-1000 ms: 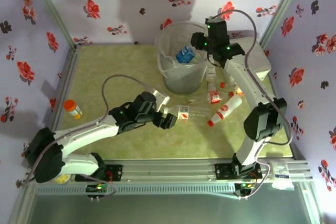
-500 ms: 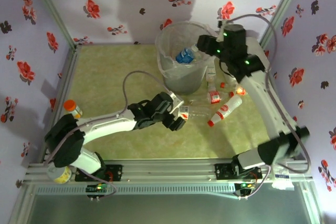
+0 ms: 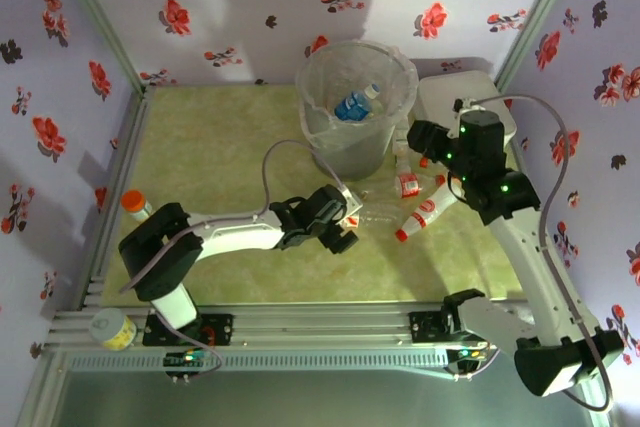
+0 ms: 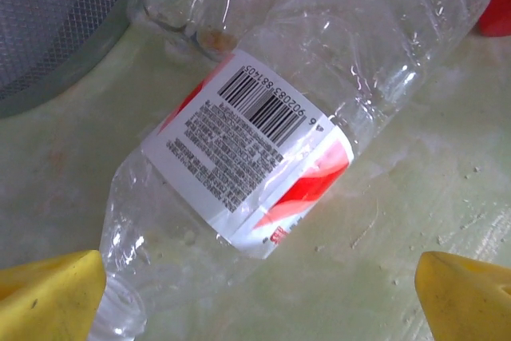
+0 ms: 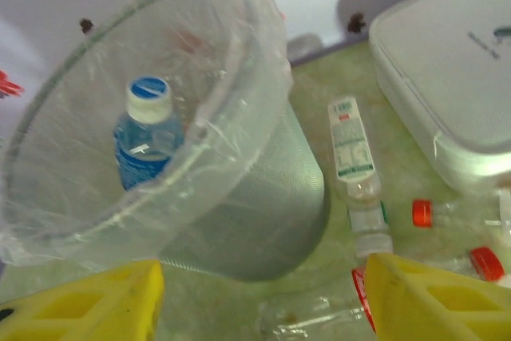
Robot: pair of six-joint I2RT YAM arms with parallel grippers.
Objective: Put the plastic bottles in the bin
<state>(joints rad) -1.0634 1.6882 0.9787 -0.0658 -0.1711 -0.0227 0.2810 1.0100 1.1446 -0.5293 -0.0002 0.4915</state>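
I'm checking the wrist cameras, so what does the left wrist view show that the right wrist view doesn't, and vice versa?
Left wrist: the barcode on a red-white labelled bottle lying on the table by the open left gripper. Right wrist: a blue-labelled bottle inside the bin, the white lidded box, a green-labelled bottle lying beside the bin, and the open right gripper. Both: the bin's grey wall and the green table.
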